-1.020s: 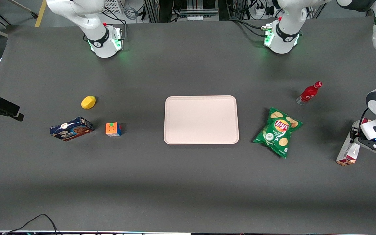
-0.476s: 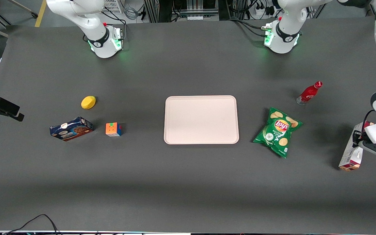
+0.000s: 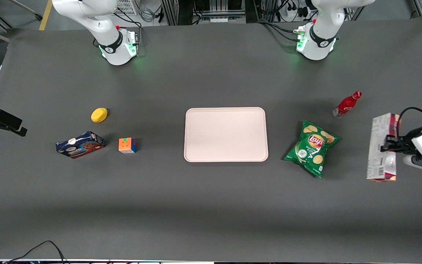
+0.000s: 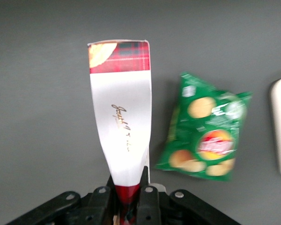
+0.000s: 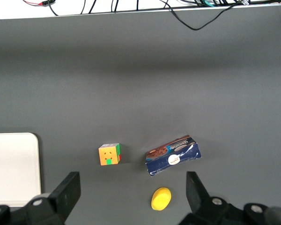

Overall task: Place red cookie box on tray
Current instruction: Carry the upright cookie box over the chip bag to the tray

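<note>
One tray [image 3: 226, 134] lies flat at the middle of the worktop [image 3: 211, 205], with nothing on it. There are two cookie boxes: the red box [image 3: 381, 147], held off the surface at the working arm's end of the worktop, and a blue box [image 3: 80, 144] lying toward the parked arm's end. The end effector [image 3: 389, 143] is closed on the red box near the middle of its length, so the box hangs level with its whitish side and barcode facing up; in the left wrist view the two fingers [image 4: 150, 197] pinch the box [image 4: 122, 126] from either side, its plaid face and white label in plain sight. One green chip bag [image 3: 311, 147] lies between the tray and the red box, well apart from both. One red bottle [image 3: 347, 104] stands farther from the front camera than the bag. Toward the parked arm's end sit one puzzle cube [image 3: 127, 145], near the blue box, and one yellow puck [image 3: 99, 114], farther from the camera than those two. The worktop is covered in plain dark grey matting. At its edge farthest from the camera stand two white arm bases [image 3: 118, 46] with green lights, and past them cables and rack equipment on a grey floor.
</note>
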Controlling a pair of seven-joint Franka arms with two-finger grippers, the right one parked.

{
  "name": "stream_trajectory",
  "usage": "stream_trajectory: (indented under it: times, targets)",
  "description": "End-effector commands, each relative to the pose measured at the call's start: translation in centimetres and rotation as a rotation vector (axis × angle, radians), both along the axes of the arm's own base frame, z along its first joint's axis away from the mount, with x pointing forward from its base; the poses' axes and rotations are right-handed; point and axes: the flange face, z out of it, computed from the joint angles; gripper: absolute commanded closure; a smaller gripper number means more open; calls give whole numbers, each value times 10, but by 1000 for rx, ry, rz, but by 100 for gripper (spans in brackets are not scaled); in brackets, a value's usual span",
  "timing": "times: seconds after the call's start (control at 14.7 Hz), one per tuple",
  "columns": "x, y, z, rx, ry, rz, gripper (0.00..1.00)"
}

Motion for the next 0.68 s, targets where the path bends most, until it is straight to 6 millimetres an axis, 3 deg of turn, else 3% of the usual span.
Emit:
stream_trajectory:
  times: [0.0, 0.14, 0.34, 0.41, 0.48, 0.61]
  targets:
    - [-19, -88, 50, -5, 42, 148, 100]
    - [-29, -152, 62, -5, 73, 230, 100]
    - [-46, -249, 62, 55, 56, 278, 100]
    - [-50, -270, 60, 79, 18, 285, 100]
    - [-64, -304, 39, 89, -1, 286, 100]
    - [-84, -340, 6, 68, -25, 327, 100]
